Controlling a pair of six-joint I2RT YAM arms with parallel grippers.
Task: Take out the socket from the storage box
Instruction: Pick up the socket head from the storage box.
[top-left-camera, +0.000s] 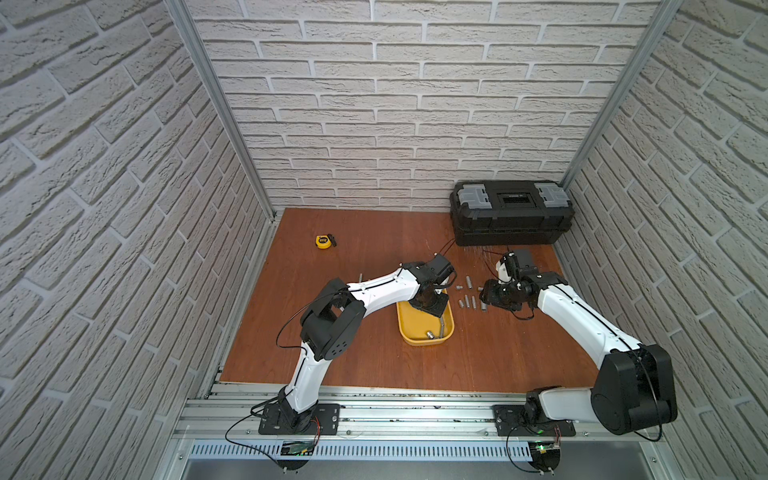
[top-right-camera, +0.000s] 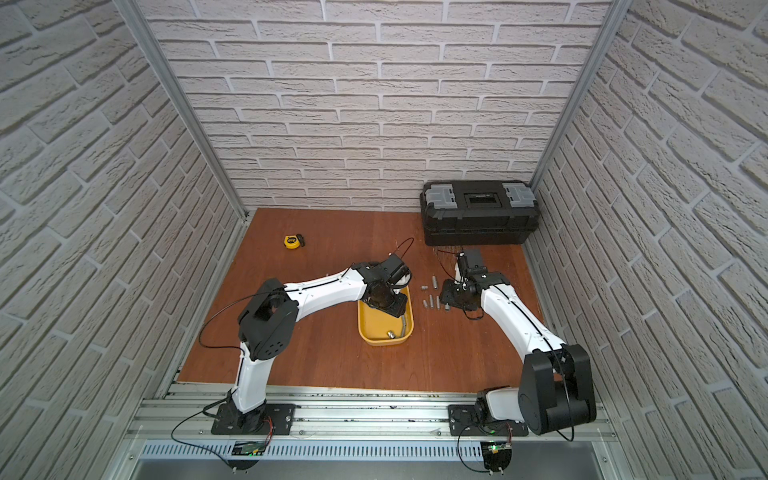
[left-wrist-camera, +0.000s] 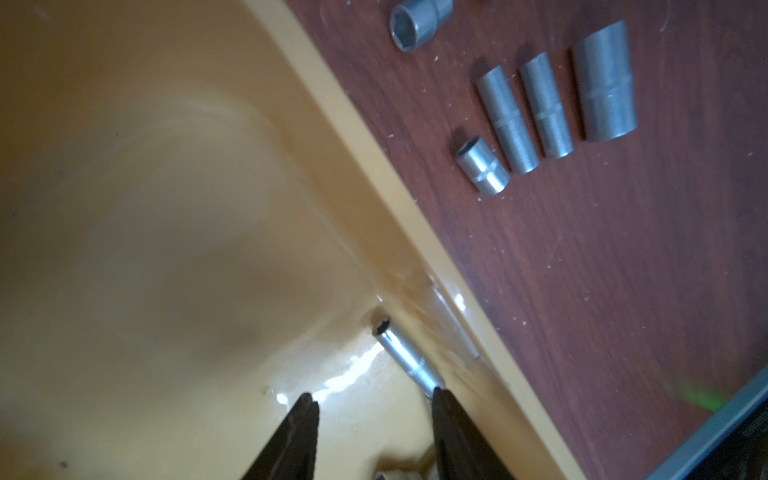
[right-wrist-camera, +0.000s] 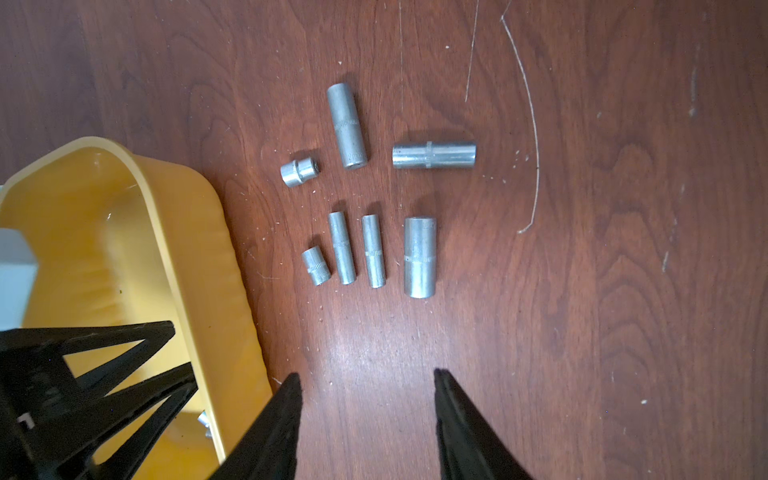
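Inside the storage box (left-wrist-camera: 145, 187), a slim socket (left-wrist-camera: 409, 357) lies along the wall, below the part-open left jaws. Right jaws stand parted, empty, near loose sockets (right-wrist-camera: 374, 249) on the surface (right-wrist-camera: 582, 291).

Socket (left-wrist-camera: 409, 361) in storage box (top-left-camera: 415, 326), sockets (right-wrist-camera: 419, 257) beside (right)

Off-task items on the wooden table (top-left-camera: 374, 357): a black toolbox (top-left-camera: 512, 216) and a yellow tape measure (top-left-camera: 323, 241).
The toolbox, lid down with two grey latches, sits at one o'clock against the back brick wall (top-left-camera: 395, 104). The tape measure lies alone at eleven o'clock, well apart from it. A metal rail (top-left-camera: 395, 411) runs along the six o'clock edge.
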